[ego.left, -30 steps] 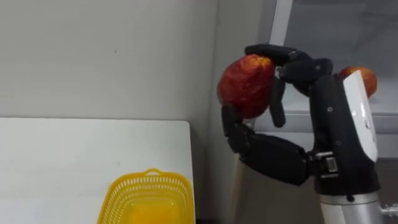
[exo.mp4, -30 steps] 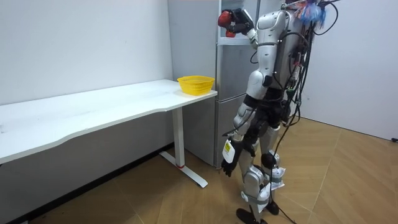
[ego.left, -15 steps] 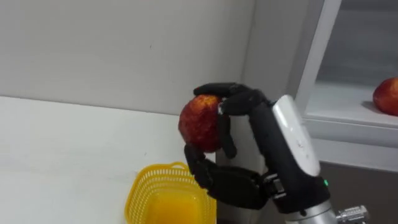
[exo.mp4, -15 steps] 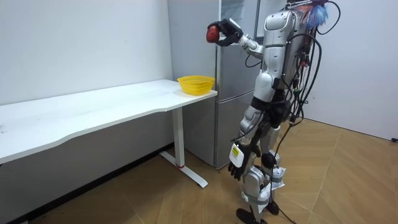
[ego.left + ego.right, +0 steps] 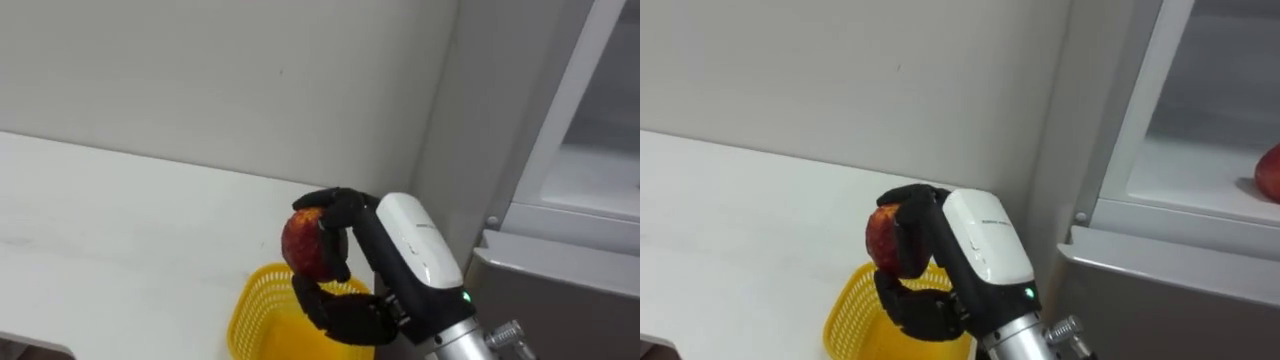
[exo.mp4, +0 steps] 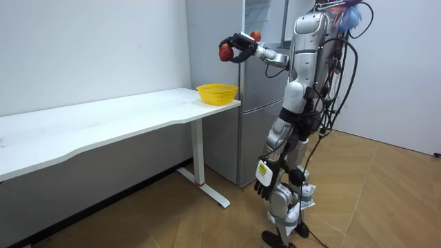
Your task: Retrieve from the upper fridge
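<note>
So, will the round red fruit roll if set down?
Probably firm: the round red fruit looks undented under the curled fingers of the right hand. Being round, it would likely roll on the white table; the yellow mesh basket should contain it.

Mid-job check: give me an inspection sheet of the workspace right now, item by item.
Surface: white table, with a yellow basket at its end nearest the fridge.
Job's things: red fruit held in the air above the basket, not yet in it; a second red fruit lies on the open upper fridge shelf.
Clutter: nothing seen.
Hands: right hand curled round the held fruit; left hand hangs by the leg, fingers relaxed.
Cables: black ones hang from the robot's back towards the floor.
Surroundings: grey fridge beside the table, white wall, wooden floor.
</note>
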`<state>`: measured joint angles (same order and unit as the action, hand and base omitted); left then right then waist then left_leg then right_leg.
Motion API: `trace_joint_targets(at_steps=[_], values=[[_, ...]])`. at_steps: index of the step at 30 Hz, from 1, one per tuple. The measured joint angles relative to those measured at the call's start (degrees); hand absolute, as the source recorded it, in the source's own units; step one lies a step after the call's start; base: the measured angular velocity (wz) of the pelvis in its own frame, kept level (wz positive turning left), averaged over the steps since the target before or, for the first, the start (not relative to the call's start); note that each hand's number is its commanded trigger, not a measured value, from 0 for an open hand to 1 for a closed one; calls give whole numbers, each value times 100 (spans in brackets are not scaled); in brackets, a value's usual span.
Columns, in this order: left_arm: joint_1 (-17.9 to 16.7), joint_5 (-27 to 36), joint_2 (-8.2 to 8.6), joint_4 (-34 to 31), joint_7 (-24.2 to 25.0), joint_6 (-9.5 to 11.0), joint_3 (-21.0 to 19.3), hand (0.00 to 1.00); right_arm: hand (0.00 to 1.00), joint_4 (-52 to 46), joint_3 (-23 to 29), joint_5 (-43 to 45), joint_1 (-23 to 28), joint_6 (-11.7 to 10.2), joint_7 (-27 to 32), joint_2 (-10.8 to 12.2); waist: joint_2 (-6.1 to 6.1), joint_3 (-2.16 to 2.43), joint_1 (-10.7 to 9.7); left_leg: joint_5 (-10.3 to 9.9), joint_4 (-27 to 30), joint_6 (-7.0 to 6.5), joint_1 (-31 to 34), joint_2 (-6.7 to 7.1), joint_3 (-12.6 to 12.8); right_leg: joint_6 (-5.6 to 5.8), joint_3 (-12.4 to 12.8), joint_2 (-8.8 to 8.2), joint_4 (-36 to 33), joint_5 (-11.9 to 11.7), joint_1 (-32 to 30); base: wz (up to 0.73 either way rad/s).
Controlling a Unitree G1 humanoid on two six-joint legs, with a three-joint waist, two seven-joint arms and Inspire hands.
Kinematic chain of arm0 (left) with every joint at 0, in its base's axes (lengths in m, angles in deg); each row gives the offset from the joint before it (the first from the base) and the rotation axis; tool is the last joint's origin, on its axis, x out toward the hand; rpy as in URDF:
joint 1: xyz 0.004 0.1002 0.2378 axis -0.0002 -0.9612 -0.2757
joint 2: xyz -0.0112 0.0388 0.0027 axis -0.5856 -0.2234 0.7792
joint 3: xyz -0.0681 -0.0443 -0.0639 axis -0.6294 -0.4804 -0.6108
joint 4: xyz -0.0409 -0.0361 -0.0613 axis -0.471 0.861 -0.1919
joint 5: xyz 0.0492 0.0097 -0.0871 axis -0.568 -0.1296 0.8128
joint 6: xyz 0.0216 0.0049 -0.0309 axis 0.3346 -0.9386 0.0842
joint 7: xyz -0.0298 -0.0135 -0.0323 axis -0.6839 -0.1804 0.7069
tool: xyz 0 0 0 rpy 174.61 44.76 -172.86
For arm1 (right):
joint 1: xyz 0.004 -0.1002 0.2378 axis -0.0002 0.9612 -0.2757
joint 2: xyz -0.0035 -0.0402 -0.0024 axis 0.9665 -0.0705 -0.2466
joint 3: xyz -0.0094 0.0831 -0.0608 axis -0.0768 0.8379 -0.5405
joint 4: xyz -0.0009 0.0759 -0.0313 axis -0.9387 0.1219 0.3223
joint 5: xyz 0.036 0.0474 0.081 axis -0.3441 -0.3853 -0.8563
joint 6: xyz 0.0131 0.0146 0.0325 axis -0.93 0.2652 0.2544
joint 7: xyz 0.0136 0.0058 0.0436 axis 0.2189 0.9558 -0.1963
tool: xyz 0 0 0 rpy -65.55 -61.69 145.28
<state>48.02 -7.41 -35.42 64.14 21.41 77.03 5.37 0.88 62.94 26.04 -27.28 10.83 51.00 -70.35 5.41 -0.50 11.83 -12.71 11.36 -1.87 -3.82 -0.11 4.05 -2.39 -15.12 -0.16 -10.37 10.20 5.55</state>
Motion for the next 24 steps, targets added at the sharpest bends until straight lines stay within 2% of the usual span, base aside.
trace_joint_targets(at_steps=[3,12,22,24], values=[[-16,-4,0,6,0,-21,0,0,100,264,-106,208,-21,30,1,1,1,0,108,1,11,2,8,1,-3,0,-4,0,3,0,-2,0],[-19,-38,2,-3,-38,-20,-6,0,100,609,-351,317,-85,36,0,5,-3,-3,252,22,101,0,133,42,-150,-2,-190,-39,48,3,2,9],[-28,-84,1,-29,-110,-23,-7,0,100,821,-355,349,-88,115,-18,24,-2,-15,270,37,100,-44,170,100,-230,23,-249,-90,45,11,0,4],[-78,-225,7,-216,-107,-28,-59,0,100,963,-354,340,-89,141,-77,25,-6,-18,269,37,104,-43,176,94,-240,24,-253,-88,45,12,-1,3]])
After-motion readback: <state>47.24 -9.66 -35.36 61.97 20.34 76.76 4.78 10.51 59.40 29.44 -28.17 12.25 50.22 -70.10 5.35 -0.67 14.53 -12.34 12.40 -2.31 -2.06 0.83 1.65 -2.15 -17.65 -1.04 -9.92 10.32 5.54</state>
